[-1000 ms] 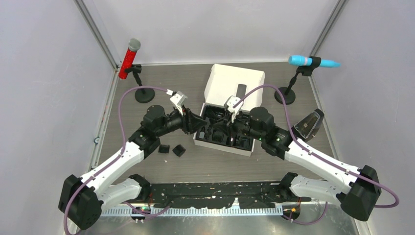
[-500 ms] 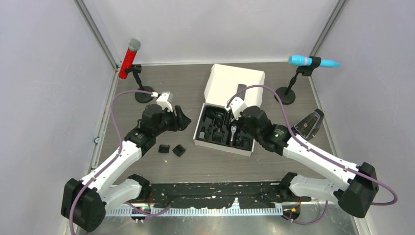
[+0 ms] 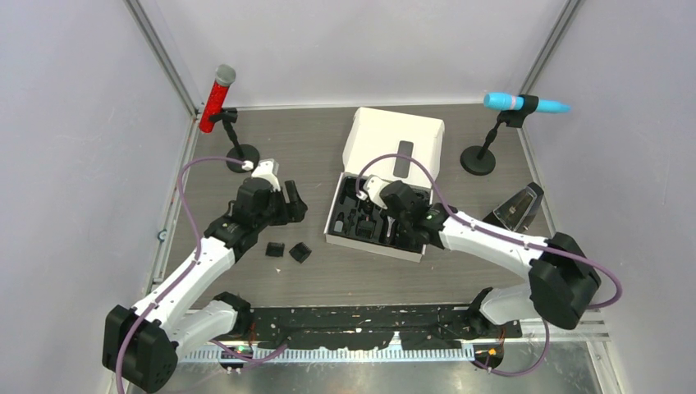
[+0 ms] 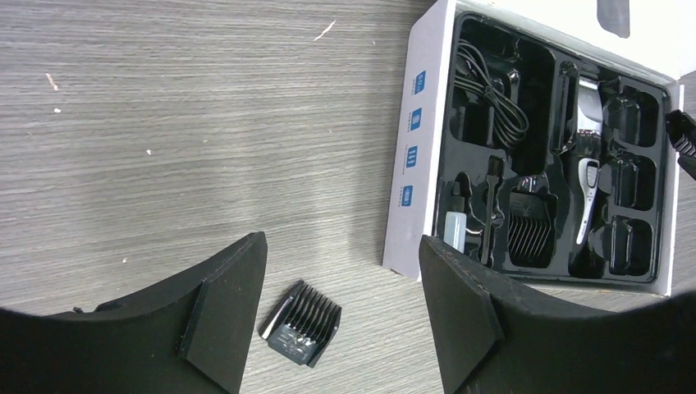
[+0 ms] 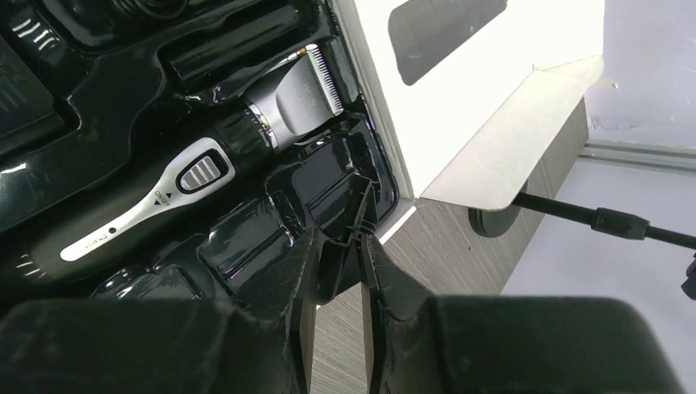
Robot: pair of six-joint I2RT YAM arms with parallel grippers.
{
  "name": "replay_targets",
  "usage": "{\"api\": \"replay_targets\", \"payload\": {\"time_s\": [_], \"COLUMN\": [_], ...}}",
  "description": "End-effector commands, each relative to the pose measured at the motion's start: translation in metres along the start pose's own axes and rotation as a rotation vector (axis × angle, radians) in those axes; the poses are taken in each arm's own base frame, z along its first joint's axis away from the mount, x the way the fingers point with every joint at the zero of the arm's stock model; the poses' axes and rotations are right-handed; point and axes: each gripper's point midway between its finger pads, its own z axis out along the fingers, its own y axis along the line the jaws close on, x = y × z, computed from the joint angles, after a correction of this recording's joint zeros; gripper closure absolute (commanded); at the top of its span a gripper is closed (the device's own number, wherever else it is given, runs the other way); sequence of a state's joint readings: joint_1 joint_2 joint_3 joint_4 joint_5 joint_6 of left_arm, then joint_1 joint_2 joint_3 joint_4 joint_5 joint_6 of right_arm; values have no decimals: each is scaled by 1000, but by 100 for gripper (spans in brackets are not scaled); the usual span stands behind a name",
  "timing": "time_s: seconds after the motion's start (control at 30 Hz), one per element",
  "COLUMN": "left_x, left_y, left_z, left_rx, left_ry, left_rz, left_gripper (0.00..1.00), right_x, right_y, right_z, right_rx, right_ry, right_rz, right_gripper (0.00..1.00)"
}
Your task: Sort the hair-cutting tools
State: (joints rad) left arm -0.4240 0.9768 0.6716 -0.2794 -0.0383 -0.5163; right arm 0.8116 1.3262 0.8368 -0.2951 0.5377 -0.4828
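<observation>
Arms repositioned: left claw [image 4: 341, 246] drawn back from white box [image 4: 414, 164], jaws now wide, empty, above loose comb attachment [image 4: 301, 322] on desk [image 4: 164, 123]; right claw [image 5: 343, 240] moved to right edge of tray [image 5: 246, 242], pinched on thin black comb piece [image 5: 354, 209]. Clipper [image 5: 205, 176] lies in tray alongside. Likely meaning: one comb set down, next being lowered into tray. Setting: plain grey walls [image 3: 82, 123], grey wood-grain desk.

A bare strip of tabletop [image 3: 369, 275] is left along the near edge. The centre rear is blocked by the white box [image 3: 386, 139], the far corners by the red microphone [image 3: 218, 98] and blue microphone [image 3: 525, 103]. Two comb attachments [image 3: 300, 252] are strewn near the spread left tool [image 4: 341, 242]; the box's right end is filled by the right tool [image 5: 341, 238], pinched on a thin black piece [image 5: 359, 205].
</observation>
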Motion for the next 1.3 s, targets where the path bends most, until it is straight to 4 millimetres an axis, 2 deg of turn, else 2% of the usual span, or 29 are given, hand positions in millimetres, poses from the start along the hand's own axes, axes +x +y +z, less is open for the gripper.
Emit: {"api": "replay_targets", "payload": {"time_s": [0.0, 0.47, 0.73, 0.83, 0.93, 1.27], "left_x": [-22, -19, -18, -17, -16, -15], "left_y": [-3, -2, -2, -1, -2, -3], "left_z": [-8, -5, -5, -4, -4, -2], "left_rx": [-10, -13, -10, -11, -10, -2], "left_ry": [-58, -38, -31, -28, -24, -10], "left_rz": [-7, -4, -5, -4, -2, -4], "left_gripper": [29, 29, 29, 29, 29, 29], "right_x": [-9, 21, 31, 34, 30, 3], "right_y": [-7, 3, 2, 3, 4, 14], "right_z": [11, 37, 43, 42, 38, 15], "right_rx": [48, 58, 85, 74, 53, -68], "right_ry": [-9, 138, 198, 209, 195, 68], "right_rz": [-66, -276, -340, -345, -316, -160], "right_gripper": [95, 94, 85, 76, 68, 60]}}
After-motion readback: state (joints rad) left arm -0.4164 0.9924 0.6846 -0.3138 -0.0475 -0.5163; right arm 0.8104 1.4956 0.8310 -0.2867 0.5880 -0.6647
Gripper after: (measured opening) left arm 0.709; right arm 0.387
